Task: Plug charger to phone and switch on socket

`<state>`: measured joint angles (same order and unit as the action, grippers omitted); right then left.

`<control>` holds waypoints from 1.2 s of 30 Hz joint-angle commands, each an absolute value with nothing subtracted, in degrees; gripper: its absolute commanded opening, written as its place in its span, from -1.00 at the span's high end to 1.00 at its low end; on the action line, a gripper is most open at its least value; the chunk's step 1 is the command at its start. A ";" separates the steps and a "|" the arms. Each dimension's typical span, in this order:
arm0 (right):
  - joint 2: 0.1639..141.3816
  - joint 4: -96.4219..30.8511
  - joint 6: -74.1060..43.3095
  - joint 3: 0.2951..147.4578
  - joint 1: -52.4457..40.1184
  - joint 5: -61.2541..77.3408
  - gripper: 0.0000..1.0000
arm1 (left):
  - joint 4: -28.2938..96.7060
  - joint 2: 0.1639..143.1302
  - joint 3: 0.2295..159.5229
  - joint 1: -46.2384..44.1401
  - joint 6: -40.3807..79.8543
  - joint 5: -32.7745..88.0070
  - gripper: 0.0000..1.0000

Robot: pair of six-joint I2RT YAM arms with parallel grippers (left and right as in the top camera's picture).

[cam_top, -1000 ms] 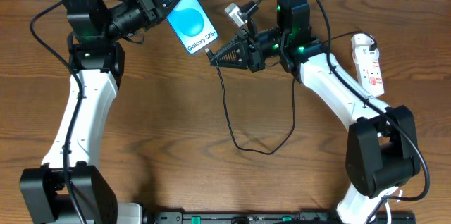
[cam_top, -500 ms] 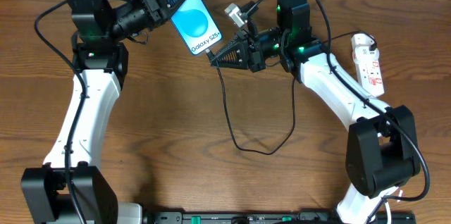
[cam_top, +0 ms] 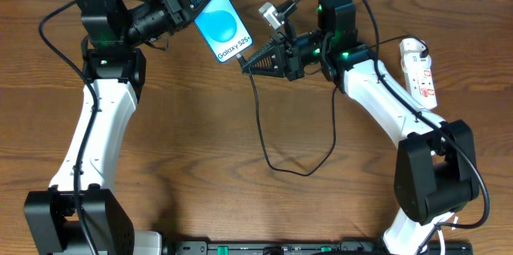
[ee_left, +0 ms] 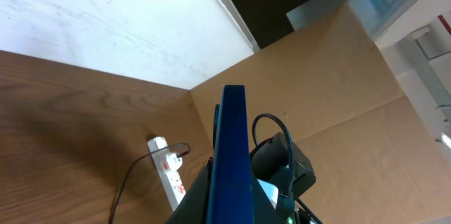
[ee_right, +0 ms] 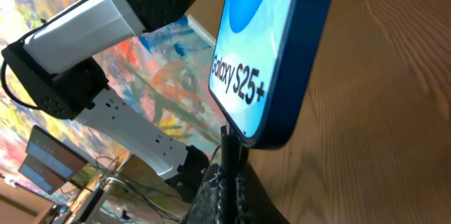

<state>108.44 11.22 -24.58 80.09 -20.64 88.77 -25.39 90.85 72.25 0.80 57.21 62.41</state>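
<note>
My left gripper [cam_top: 195, 2] is shut on the phone [cam_top: 220, 22], a blue-screened slab marked "Galaxy S25+", held off the table at the back. In the left wrist view the phone [ee_left: 233, 153] shows edge-on between the jaws. My right gripper [cam_top: 245, 63] is shut on the charger [cam_top: 258, 119], a thin black cable, with its plug tip at the phone's lower edge. In the right wrist view the plug [ee_right: 231, 150] stands straight up against the phone's bottom edge [ee_right: 278, 122]. The socket [cam_top: 420, 73], a white power strip with red marks, lies at the far right and also shows in the left wrist view [ee_left: 168, 172].
The black cable loops down across the wooden table [cam_top: 200, 151] to a slack bend [cam_top: 296, 171] mid-table, then runs up towards the right arm. The wall edge runs along the back of the table.
The left gripper and phone shifted slightly right towards the plug one second ago; since half a second ago little has moved. The right gripper holds the plug at the phone's lower edge.
</note>
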 commanded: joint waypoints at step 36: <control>107.15 11.40 -26.33 80.90 -20.34 86.48 0.98 | -25.85 89.80 72.97 -2.24 55.09 65.56 0.85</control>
